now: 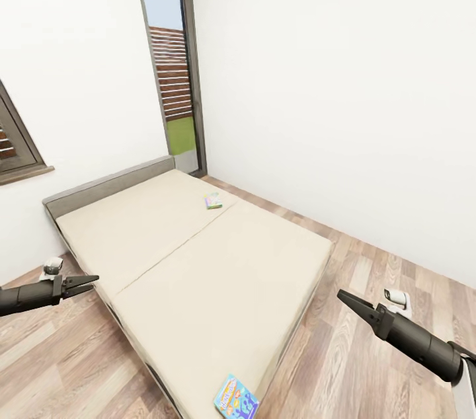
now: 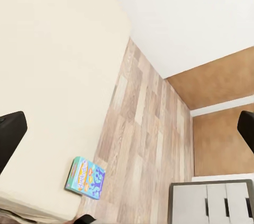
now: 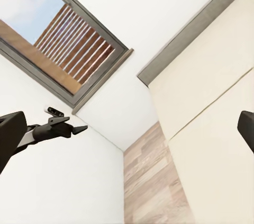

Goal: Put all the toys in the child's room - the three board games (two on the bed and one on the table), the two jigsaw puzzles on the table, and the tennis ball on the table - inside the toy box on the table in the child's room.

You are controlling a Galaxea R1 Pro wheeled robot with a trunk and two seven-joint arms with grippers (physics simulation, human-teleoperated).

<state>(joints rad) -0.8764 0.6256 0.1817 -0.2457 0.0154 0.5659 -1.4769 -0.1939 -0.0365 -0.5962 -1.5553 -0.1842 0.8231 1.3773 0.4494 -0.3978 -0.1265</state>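
I'm approaching the bed (image 1: 198,260) to collect its two board games: the blue one (image 1: 236,398) at the near corner, the green one (image 1: 213,200) mid-mattress. Left tool (image 1: 89,283) and right tool (image 1: 345,298) both hang released, empty. Next I should reach for the blue game.

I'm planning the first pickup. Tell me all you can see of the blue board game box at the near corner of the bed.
The flat blue cardboard board game box has a colourful cartoon lid with a yellow and orange title band; the print is too small to read. It lies face up and closed on the cream mattress, close to the near corner, turned askew to the edges. Only the mattress touches it; both pincers are apart from it.
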